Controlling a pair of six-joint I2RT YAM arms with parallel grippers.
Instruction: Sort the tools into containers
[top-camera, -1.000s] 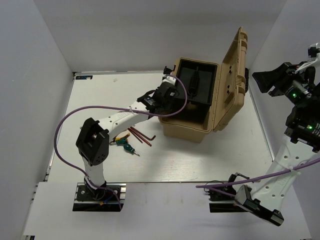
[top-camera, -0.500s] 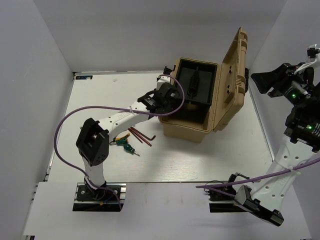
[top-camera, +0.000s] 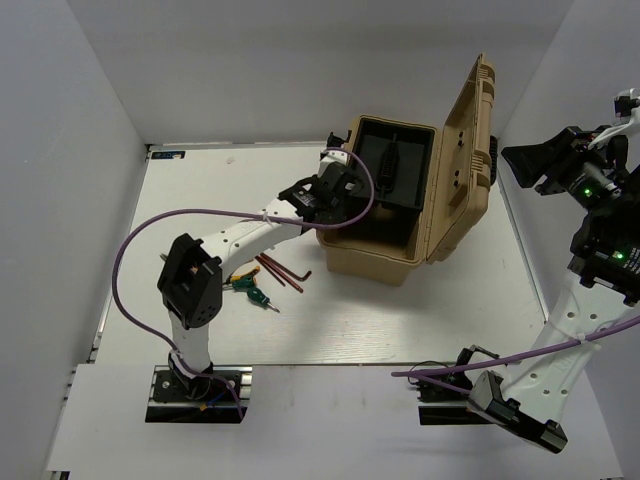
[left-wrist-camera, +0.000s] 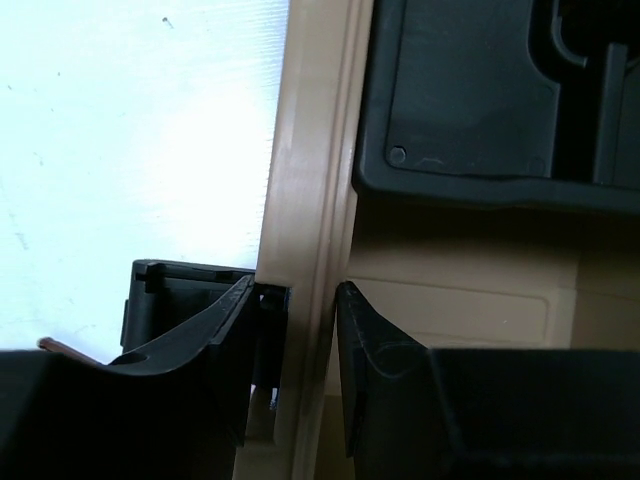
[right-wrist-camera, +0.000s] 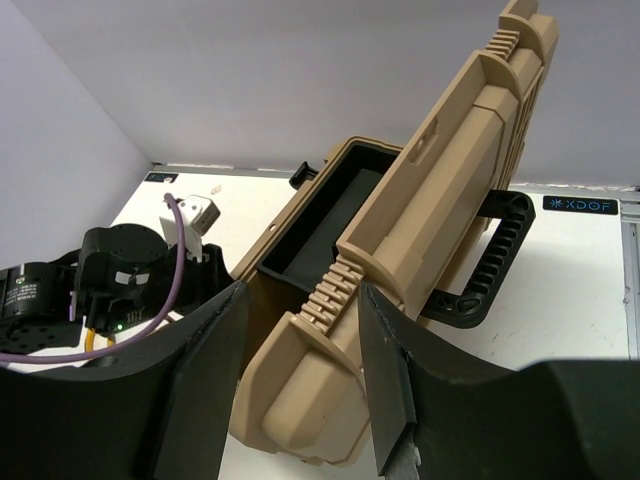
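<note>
A tan toolbox (top-camera: 375, 258) stands open on the table, lid (top-camera: 465, 140) upright, with a black tray (top-camera: 392, 170) inside. My left gripper (top-camera: 338, 188) is at the box's left rim. In the left wrist view its jaws (left-wrist-camera: 295, 320) stand apart on either side of the tan rim (left-wrist-camera: 310, 200) and hold no tool. Dark-red hex keys (top-camera: 282, 270), a green-handled screwdriver (top-camera: 258, 296) and yellow-handled pliers (top-camera: 238, 281) lie on the table left of the box. My right gripper (top-camera: 515, 160) is raised at the far right, open and empty (right-wrist-camera: 300, 340), facing the lid (right-wrist-camera: 440, 200).
White walls close in the table on the left, back and right. The box's black carry handle (right-wrist-camera: 490, 265) sticks out behind the lid. A purple cable (top-camera: 190, 215) loops over the left arm, above the tools.
My left gripper has turned slightly in place at the box's left rim. The right arm, box and tools have not moved.
</note>
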